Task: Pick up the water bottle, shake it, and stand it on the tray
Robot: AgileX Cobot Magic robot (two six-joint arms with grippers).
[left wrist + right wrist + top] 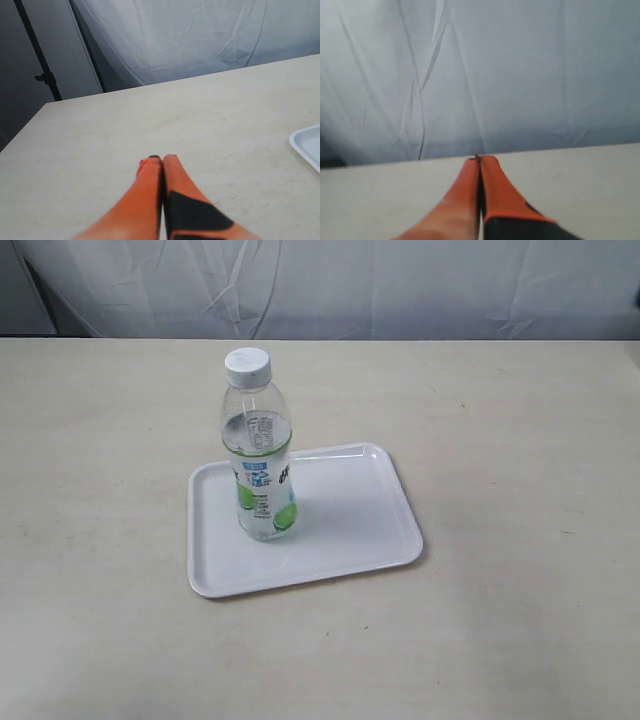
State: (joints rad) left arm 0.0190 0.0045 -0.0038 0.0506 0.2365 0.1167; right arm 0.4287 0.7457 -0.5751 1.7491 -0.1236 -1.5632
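The water bottle (258, 450), clear with a white cap and a lime-printed label, stands upright on the left part of the white tray (350, 530) in the exterior view. No arm shows in that view. In the left wrist view my left gripper (162, 159) is shut, its orange fingers pressed together over bare table, and a corner of the tray (309, 144) shows off to one side. My right gripper (480, 159) is shut too, holding nothing and pointing at the grey backdrop. Neither wrist view shows the bottle.
The pale table (520, 420) spreads around the tray on all sides. A creased grey cloth backdrop (400, 280) hangs behind its far edge. A dark stand pole (40, 55) rises beyond the table corner in the left wrist view.
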